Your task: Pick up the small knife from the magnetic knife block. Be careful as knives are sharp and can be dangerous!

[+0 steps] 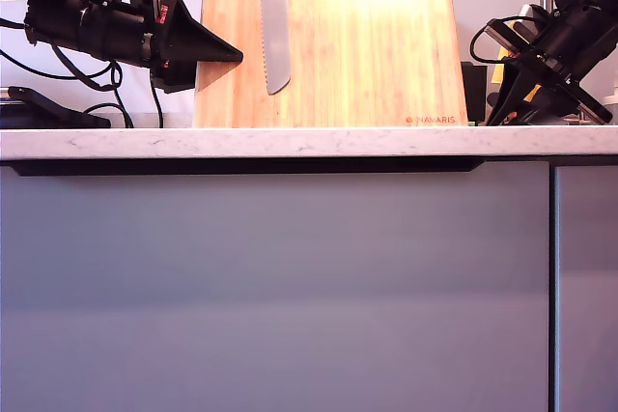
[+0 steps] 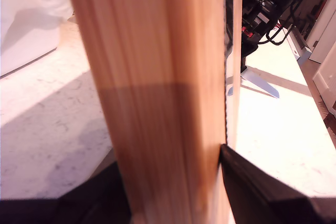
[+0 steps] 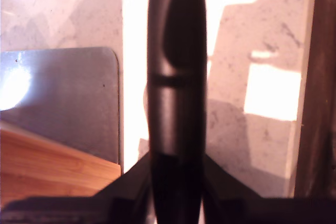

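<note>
My first end effector [image 1: 230, 53] reached in from nine o'clock of the exterior view and sat clamped on the near side edge of the magnetic knife block [image 1: 367, 45], one jaw against each face of the bamboo slab. The block stood upright on the pale marble table [image 1: 290, 142], at twelve o'clock in the exterior view, its red lettering at the lower corner toward five o'clock. A long serrated bread knife [image 1: 273, 26] hung on its front face, tip down. My second end effector [image 3: 177, 182] was at three o'clock of the exterior view, angled down toward the table, and was closed on a black rounded handle [image 3: 176, 77] that ran out between its jaws. The small knife [image 2: 260, 83] was off the block: the first wrist view showed its short pointed blade jutting out below that far end effector, just above the table, well apart from the bamboo.
</note>
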### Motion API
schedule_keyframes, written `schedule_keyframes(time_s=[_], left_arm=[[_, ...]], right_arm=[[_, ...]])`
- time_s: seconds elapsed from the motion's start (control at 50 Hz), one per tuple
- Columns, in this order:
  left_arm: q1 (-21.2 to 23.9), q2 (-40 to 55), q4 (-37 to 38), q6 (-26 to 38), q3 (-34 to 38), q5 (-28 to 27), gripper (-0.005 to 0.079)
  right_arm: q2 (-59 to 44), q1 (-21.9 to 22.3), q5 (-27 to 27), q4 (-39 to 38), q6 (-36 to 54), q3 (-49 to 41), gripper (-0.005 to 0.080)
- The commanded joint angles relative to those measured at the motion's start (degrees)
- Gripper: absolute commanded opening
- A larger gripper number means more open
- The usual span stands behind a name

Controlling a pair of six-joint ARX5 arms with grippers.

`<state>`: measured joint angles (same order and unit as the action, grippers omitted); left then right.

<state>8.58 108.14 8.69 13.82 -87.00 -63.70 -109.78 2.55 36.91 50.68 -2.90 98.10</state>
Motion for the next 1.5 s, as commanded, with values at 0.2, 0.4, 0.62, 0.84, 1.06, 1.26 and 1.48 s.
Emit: schedule_keyframes(time_s=[0.2,0.4,0.62,0.84,1.06,1.26,1.48], left_arm=[[0.1,0.2,-0.5,1.2,-0.1,2.3,-0.0024],[0.1,0.2,-0.5,1.2,-0.1,2.3,-0.0024],[0.1,0.2,-0.5,1.2,-0.1,2.3,-0.0024],[0.1,0.2,-0.6,1.2,-0.1,2.3,-0.0024],[0.1,0.2,-0.6,1.2,-0.1,2.3,-0.0024],[0.1,0.2,-0.6,1.2,-0.1,2.3,-0.0024],[0.1,0.2,-0.6,1.2,-0.1,2.3,-0.0024]], right_arm=[[-0.5,-0.2,0.0,-0.1,0.5,-0.6,0.0267],[-0.5,-0.2,0.0,0.2,0.7,-0.6,0.0267],[-0.4,-0.2,0.0,0.7,0.7,-0.5,0.0267],[-0.4,-0.1,-3.0,0.9,0.7,0.4,0.0267],[0.5,-0.1,-5.9,2.2,0.7,3.4,0.0274],[0.7,-0.1,-6.5,4.7,0.7,5.7,0.0291],[1.3,-0.1,-6.5,5.4,0.7,6.0,0.0305]])
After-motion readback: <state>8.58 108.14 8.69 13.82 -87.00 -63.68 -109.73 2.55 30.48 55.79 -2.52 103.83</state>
